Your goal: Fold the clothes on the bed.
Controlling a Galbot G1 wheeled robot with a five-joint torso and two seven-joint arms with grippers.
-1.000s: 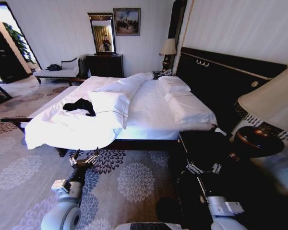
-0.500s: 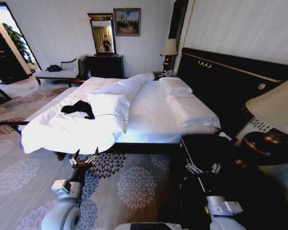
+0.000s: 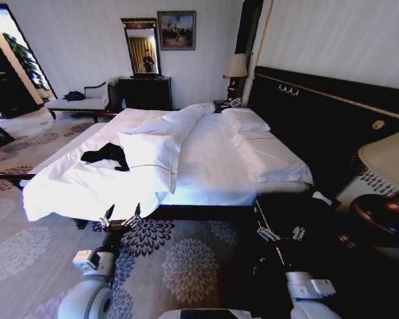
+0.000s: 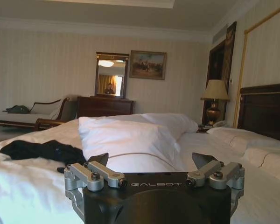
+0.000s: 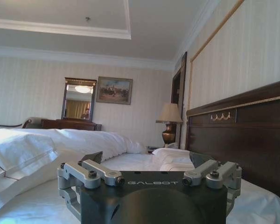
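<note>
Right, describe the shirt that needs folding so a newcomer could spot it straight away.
Start from the big white bed with the dark headboard. On the side of it far from the headboard, beside a large white pillow, lies the T-shirt, crumpled in a small heap. It is the one black thing on the white bedding.

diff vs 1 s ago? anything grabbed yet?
Nothing grabbed. The whole head view has shifted, so the camera moved with the robot, not the things. The black T-shirt lies crumpled at the same spot on the bed, beside the folded-back duvet. The left claw is open and empty, held in front of the bed's near edge as before; the right claw is low over the dark nightstand, also empty.
</note>
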